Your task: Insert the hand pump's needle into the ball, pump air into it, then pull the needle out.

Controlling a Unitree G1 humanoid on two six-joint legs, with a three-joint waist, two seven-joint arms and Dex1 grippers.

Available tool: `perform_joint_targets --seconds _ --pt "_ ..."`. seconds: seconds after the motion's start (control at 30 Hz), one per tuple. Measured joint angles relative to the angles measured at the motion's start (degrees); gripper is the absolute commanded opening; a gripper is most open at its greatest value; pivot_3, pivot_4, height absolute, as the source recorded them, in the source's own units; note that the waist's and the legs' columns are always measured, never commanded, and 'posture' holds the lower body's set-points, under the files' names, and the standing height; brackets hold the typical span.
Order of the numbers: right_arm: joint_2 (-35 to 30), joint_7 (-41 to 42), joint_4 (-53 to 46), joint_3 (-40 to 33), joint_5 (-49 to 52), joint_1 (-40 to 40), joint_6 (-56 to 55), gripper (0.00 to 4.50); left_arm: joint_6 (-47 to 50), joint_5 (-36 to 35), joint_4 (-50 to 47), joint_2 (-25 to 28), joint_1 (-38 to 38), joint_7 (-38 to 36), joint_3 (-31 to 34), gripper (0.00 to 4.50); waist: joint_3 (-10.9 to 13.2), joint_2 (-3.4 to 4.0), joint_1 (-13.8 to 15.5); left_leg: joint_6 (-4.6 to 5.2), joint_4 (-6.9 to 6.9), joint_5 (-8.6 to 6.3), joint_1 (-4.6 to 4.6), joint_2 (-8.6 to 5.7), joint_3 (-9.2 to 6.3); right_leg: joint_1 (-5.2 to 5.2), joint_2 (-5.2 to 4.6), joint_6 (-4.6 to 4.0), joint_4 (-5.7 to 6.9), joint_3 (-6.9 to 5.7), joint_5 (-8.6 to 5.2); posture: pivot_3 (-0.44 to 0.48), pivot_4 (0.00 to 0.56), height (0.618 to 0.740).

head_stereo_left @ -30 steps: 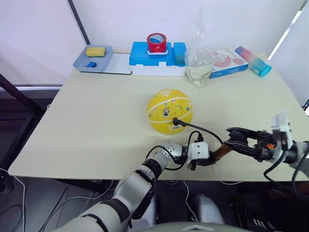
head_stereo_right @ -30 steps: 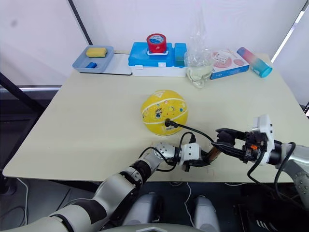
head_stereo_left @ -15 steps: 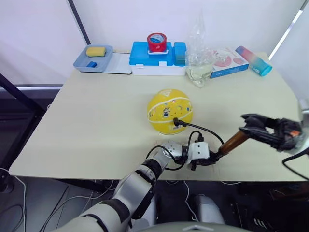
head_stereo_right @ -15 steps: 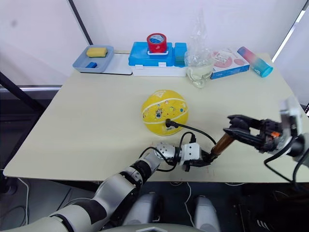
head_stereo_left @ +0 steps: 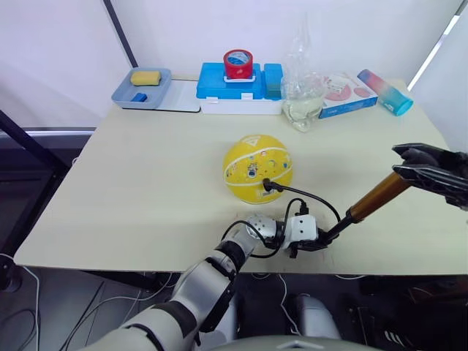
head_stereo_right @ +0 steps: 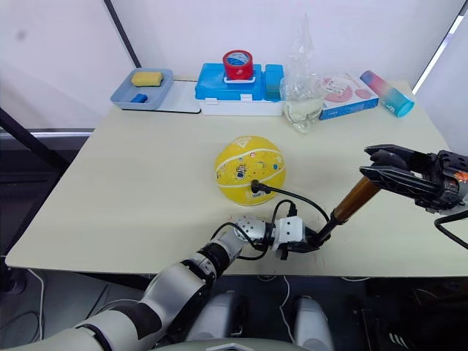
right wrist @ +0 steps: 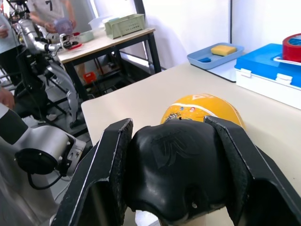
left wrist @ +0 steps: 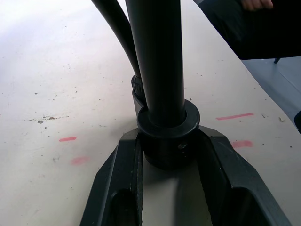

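Beige tabletop point(head_stereo_left: 146, 183) by white wall carried round yellow ball point(head_stereo_left: 257, 168) at centre, needle point(head_stereo_left: 266, 183) seated in its near side. Slim gold-bronze hand pump point(head_stereo_left: 369, 205) slanted from near edge up rightward. Left gripper point(head_stereo_left: 313, 243) clamped black base cap; right gripper point(head_stereo_right: 395, 172) closed on black handle, extended. Next push runs down-left along barrel.

Bare table point(head_stereo_left: 146, 190) left of ball point(head_stereo_left: 257, 168); hose point(head_stereo_left: 307, 196) blocks right.
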Motion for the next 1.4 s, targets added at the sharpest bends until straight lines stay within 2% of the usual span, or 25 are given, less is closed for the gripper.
perform_joint_targets --seconds 0.37,0.57,0.8,0.97,1.17,1.4 --pt "8.3 3.7 0.7 16.0 -19.9 5.7 -14.7 1.92 0.3 0.0 0.0 0.1 0.0 -0.1 0.0 1.14 -0.1 -0.10 0.0 0.00 0.00 -0.01 0.08 0.00 -0.01 0.07 0.03 0.01 0.01 -0.01 -0.01 0.000 0.150 0.739" --pt "11.9 4.4 3.3 20.1 -25.7 7.8 -20.5 1.92 0.6 0.0 0.0 0.0 -0.1 -0.1 0.0 1.14 -0.1 -0.07 0.0 0.00 0.00 -0.01 0.10 0.00 0.01 0.08 0.02 0.02 0.01 0.00 -0.01 0.000 0.150 0.739" --pt "10.6 4.2 2.5 16.5 -21.1 7.1 -16.4 1.92 0.6 0.0 -0.1 -0.2 0.0 -0.1 0.0 1.14 -0.1 -0.06 0.0 0.00 0.00 -0.01 0.06 0.00 0.01 0.06 0.00 0.00 0.01 0.00 0.00 0.000 0.150 0.739" --pt "5.6 1.6 1.0 7.0 -7.4 2.0 -8.1 1.92 0.7 -0.2 -0.1 -0.2 -0.1 0.0 0.1 1.14 0.0 0.04 0.0 0.00 0.00 -0.01 0.06 -0.01 0.01 0.06 -0.01 -0.10 0.00 0.00 0.06 0.000 0.150 0.739" --pt "0.1 -2.1 1.1 -0.4 2.8 -1.0 -0.7 1.92 0.8 -0.2 0.0 -0.2 -0.1 -0.1 0.1 1.14 0.0 0.03 0.0 0.00 0.00 -0.01 0.04 -0.01 0.01 0.05 -0.01 -0.16 -0.01 0.00 0.10 0.000 0.150 0.739" --pt "-0.3 -3.6 0.5 -2.1 4.0 -0.1 1.9 1.92 0.8 -0.2 0.0 -0.4 -0.2 -0.1 0.0 1.14 0.0 0.04 0.1 0.01 0.01 -0.01 -0.07 -0.04 0.01 -0.02 -0.03 -0.16 -0.02 0.00 0.10 0.000 0.150 0.739"
